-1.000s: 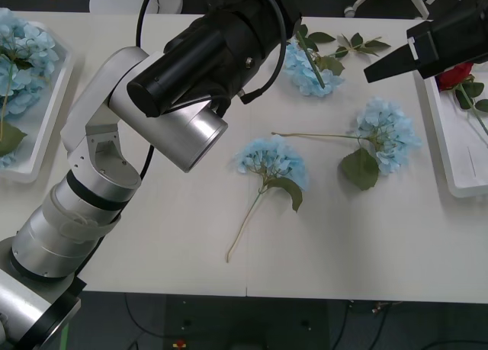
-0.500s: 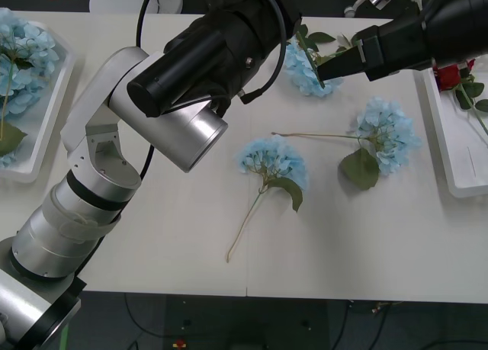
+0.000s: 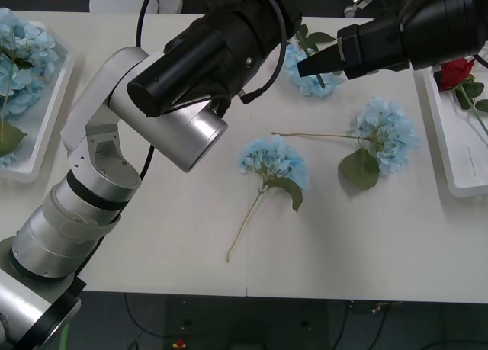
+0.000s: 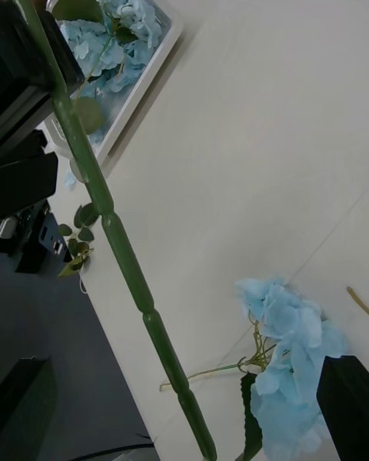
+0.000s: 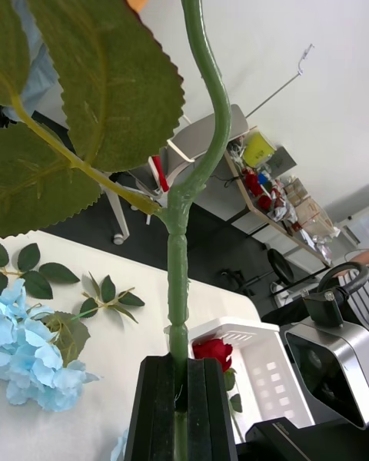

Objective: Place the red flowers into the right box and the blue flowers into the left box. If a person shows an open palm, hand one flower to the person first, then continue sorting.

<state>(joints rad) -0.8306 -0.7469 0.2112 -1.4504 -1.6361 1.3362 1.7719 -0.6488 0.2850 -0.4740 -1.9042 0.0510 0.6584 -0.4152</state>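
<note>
Left end effector clamped on green stem; right end effector aperture unclear, above blue flowers.

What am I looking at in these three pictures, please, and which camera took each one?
This is a two-armed robot sorting artificial flowers. The front view looks down at a white table from above the arms; the other two come from cameras on each wrist. Three blue flowers lie on the table, more lie in the left box, and a red rose lies in the right box. The left gripper is shut on a green stem. The right gripper, open, hangs near the far blue flower.
</note>
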